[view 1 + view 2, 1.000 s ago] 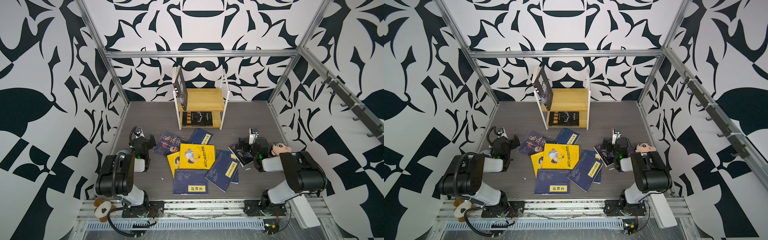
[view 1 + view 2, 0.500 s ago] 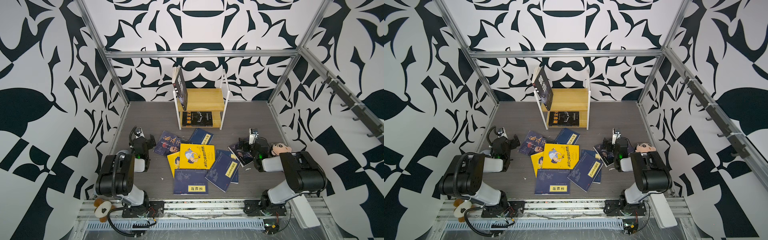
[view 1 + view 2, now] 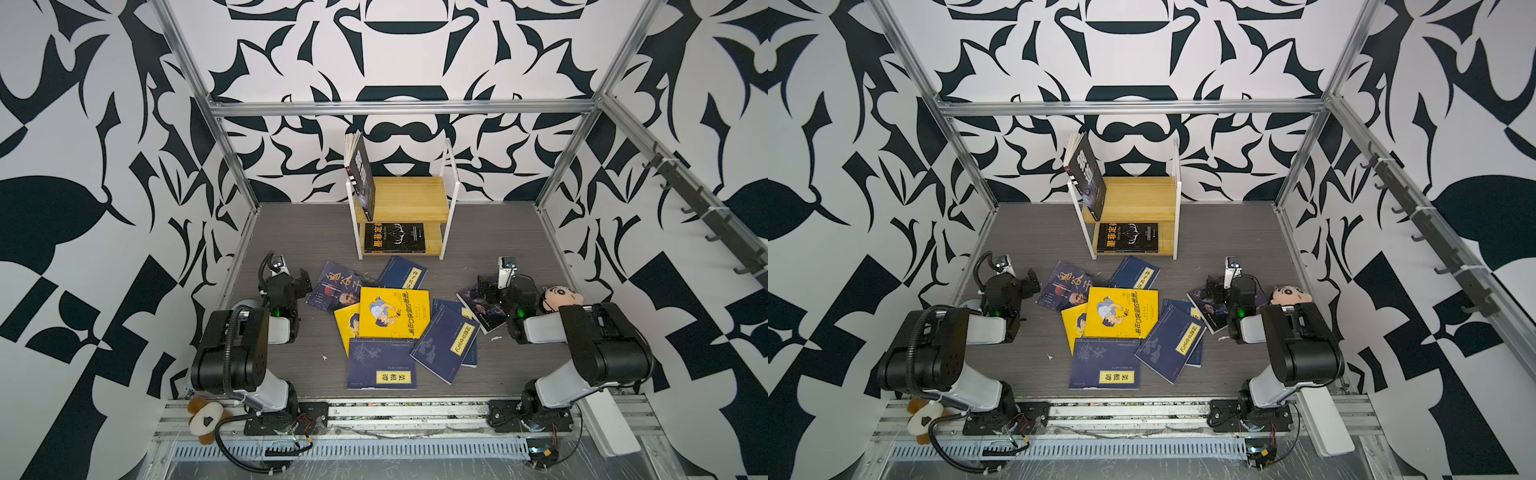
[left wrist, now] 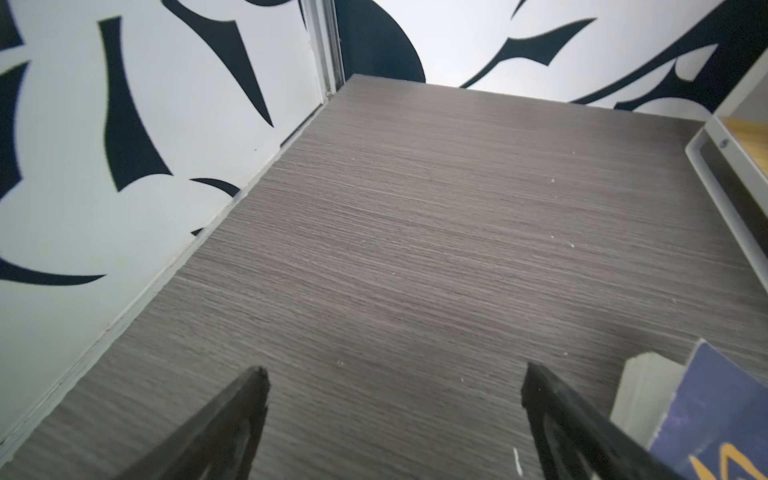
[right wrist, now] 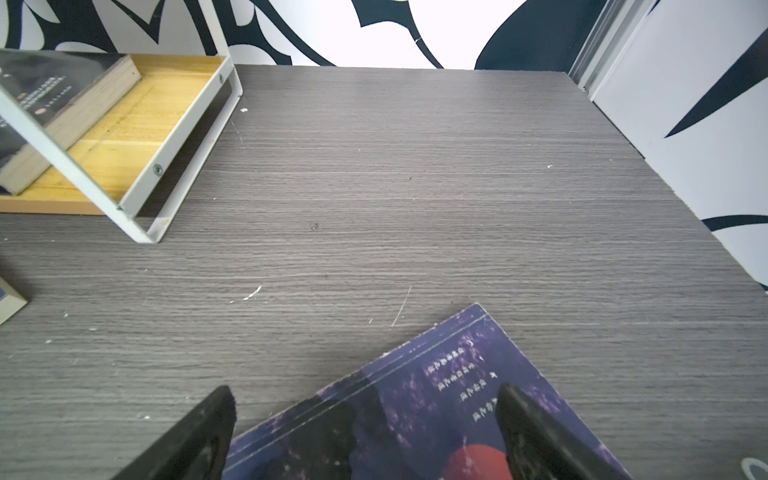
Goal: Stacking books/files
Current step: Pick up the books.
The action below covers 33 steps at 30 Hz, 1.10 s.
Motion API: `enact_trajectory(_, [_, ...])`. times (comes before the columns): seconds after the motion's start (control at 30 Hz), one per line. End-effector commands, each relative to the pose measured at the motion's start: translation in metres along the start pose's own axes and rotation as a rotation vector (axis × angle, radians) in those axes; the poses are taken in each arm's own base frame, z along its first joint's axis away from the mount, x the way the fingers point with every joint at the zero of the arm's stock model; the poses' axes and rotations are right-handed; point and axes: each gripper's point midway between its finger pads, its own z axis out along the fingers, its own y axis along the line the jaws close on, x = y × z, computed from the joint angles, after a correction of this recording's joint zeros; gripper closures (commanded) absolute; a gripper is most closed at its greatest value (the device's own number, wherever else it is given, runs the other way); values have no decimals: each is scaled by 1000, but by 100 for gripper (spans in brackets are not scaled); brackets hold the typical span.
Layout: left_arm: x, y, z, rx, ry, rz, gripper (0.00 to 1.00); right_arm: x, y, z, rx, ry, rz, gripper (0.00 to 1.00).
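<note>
Across both top views, books lie scattered on the grey desk (image 3: 291,232) in front of a small wooden shelf (image 3: 409,195). A yellow cartoon book (image 3: 392,311) tops the middle heap and overlaps a second yellow book (image 3: 348,326), with navy books (image 3: 380,368) around them. At the heap's left edge lies the old-man book (image 3: 338,286), purple-blue with a face on its cover. Both arms are folded low, elbows raised near their bases and forearms reaching forward. The left fingers (image 3: 304,277) are spread and empty just beside the old-man book. The right fingers (image 3: 482,286) are spread over a dark purple book (image 3: 478,311) that lies apart, to the right of the heap.

From the left wrist, the left fingers (image 4: 232,424) stand wide apart with only bare desk (image 4: 415,228) between them. A corner of the old-man book (image 4: 715,415) shows just beside one finger.

From the right wrist, the right fingers (image 5: 199,432) are released and wide. The dark purple book (image 5: 415,407) lies flat beneath them with its corner pointing forward, and whether they touch it cannot be told. The wooden shelf (image 5: 137,124) stands ahead, off to one side.
</note>
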Motion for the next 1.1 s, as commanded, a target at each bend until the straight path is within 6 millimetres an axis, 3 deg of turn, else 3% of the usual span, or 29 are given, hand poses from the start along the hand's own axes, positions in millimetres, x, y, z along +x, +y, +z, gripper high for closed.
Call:
enact_trajectory(0.0, [-43,-24,-5,116,27,39,0,-32,-4,-7,29,-103,-4,0])
enact_trajectory(0.17, [-91,-56,-29,294,229,102,0,-62,11,-37,21,-105,-51,0])
enact_trajectory(0.27, [-108,-74,-57,406,381,44,0,-79,19,-58,-32,-94,110,4])
enact_trajectory(0.33, [-109,-86,-72,469,466,-40,0,-91,30,-72,-103,-82,212,9])
enact_trajectory(0.53, [-89,-134,-107,782,571,-280,0,-102,87,-96,-315,36,321,18])
enact_trajectory(0.63, [-65,-153,-115,889,623,-314,0,-98,116,-102,-406,100,317,20])
enact_trajectory(0.9, [-10,-183,-121,956,731,-300,2,-63,193,-111,-604,256,309,35])
enact_trajectory(1.07, [6,-190,-120,951,763,-332,5,-27,221,-106,-632,363,319,42])
